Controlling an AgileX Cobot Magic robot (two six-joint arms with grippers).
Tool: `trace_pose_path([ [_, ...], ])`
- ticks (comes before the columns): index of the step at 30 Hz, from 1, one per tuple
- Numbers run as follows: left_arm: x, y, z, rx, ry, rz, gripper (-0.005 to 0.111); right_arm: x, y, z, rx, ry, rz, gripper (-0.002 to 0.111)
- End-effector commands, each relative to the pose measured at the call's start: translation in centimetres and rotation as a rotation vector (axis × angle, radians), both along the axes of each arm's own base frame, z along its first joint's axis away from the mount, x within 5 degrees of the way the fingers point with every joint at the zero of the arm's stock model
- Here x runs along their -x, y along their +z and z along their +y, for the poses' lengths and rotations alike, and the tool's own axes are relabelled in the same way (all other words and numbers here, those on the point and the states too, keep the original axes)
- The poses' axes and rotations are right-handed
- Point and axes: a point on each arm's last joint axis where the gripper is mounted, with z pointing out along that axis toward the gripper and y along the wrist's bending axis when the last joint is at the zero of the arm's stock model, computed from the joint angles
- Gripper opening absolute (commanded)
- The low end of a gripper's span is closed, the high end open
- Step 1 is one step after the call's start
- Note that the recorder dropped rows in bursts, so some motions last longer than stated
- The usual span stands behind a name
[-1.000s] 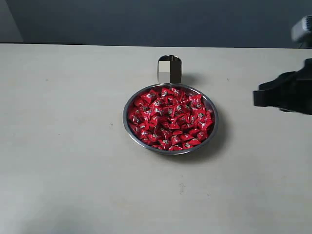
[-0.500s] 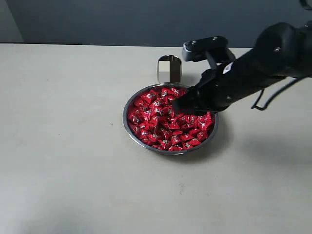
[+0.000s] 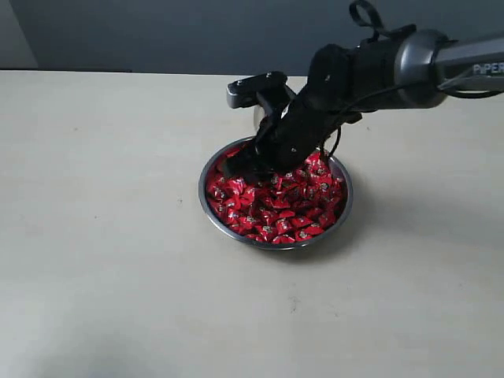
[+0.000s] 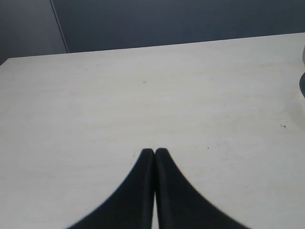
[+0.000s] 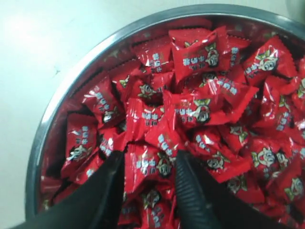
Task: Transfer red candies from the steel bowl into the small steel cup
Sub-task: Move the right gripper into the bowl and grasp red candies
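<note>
The steel bowl (image 3: 276,246) sits mid-table, heaped with red candies (image 3: 276,209). My right gripper (image 3: 240,169) reaches in from the right and comes down over the bowl's far-left part. In the right wrist view the right gripper (image 5: 150,160) is open, its fingers just above the red candies (image 5: 200,57) with one candy (image 5: 151,172) lying below the gap between them, near the bowl's rim (image 5: 62,95). The small steel cup stands behind the bowl and is almost wholly hidden by the right arm. My left gripper (image 4: 155,151) is shut and empty above bare tabletop, and is outside the exterior view.
The pale table (image 3: 118,236) stretches wide on all sides of the bowl. A dark wall runs along its far edge (image 3: 118,71). The right arm (image 3: 378,67) crosses above the bowl's back rim.
The right arm swung in from the right edge, came over the bowl and is now lowering its gripper toward the candies at the far-left side, covering the cup.
</note>
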Motion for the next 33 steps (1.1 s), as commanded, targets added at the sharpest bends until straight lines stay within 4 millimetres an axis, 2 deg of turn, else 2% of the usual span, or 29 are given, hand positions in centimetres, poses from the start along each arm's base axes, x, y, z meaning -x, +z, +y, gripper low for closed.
trace_pose_path([
  [1,0.0,0.4,0.0,-0.002,-0.008,-0.018,0.0,-1.2,-1.0,0.7,0.035,0.038,-0.034,0.036],
  [10,0.0,0.4,0.0,-0.002,-0.008,-0.018,0.0,-2.0,-2.7,0.9,0.08,0.068,-0.061,0.035],
  [12,0.0,0.4,0.0,-0.002,-0.008,-0.018,0.0,-2.0,-2.7,0.9,0.092,0.079,-0.071,0.027],
  [15,0.0,0.4,0.0,-0.002,-0.008,-0.018,0.0,-2.0,-2.5,0.8,0.093,0.082,-0.074,0.002],
  [16,0.0,0.4,0.0,-0.002,-0.008,-0.018,0.0,-1.9,-2.3,0.8,0.092,0.083,-0.076,0.0],
  [33,0.0,0.4,0.0,-0.002,-0.008,-0.018,0.0,-0.9,3.5,0.3,0.023,0.08,-0.116,0.0],
])
